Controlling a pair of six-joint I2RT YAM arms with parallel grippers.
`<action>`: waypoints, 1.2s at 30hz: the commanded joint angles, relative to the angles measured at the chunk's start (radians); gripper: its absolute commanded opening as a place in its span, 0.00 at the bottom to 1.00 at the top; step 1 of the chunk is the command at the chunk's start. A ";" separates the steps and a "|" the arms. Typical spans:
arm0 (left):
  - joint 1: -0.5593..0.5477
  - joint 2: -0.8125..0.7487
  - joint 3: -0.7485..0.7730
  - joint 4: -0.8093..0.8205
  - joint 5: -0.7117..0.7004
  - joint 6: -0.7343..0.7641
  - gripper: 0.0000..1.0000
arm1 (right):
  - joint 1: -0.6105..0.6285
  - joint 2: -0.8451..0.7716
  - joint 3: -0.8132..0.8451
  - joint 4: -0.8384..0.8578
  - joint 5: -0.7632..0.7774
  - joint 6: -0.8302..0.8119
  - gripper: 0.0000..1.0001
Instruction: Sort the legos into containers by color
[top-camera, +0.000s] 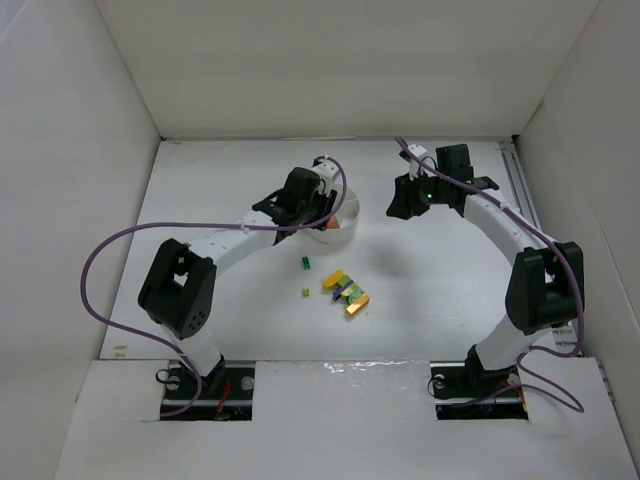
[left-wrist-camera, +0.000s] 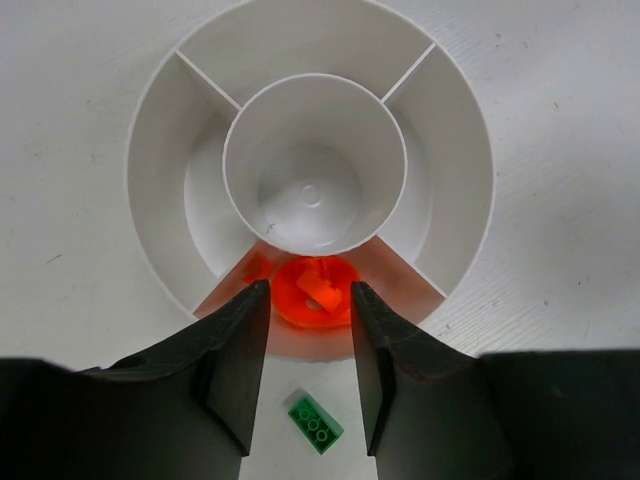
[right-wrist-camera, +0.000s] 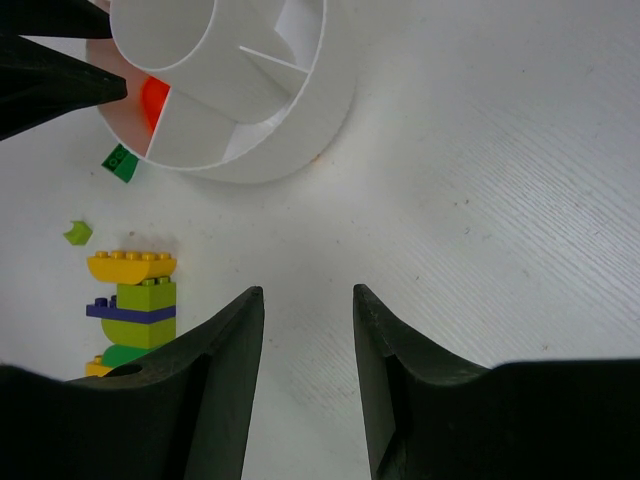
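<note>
The round white divided dish (left-wrist-camera: 150, 130) lies under my left gripper (left-wrist-camera: 310, 288), whose jaws stand apart with nothing between them. Just past their tips, an orange-red round lego (left-wrist-camera: 315, 300) and a smaller orange-red bit (left-wrist-camera: 257, 266) rest in the nearest wedge compartment. A dark green brick (left-wrist-camera: 315, 423) lies on the table just outside the rim. In the top view a multicolour clump (top-camera: 345, 293) of yellow, green and purple legos and a tiny light green bit (top-camera: 306, 292) lie in front of the dish (top-camera: 345, 225). My right gripper (right-wrist-camera: 308, 292) hovers open over bare table to the dish's right.
White walls enclose the table on the left, back and right. Purple cables loop off both arms. The right arm (top-camera: 480, 205) reaches in beside the dish.
</note>
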 joint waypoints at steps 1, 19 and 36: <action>-0.002 -0.017 0.043 0.051 0.004 -0.008 0.36 | 0.008 -0.009 0.032 0.011 -0.006 -0.008 0.47; 0.202 -0.465 -0.233 -0.015 0.070 0.022 0.59 | 0.307 -0.201 -0.097 -0.147 0.082 -0.255 0.47; 0.283 -0.852 -0.460 -0.111 0.052 0.076 0.76 | 0.609 -0.022 -0.125 -0.010 0.350 0.202 0.48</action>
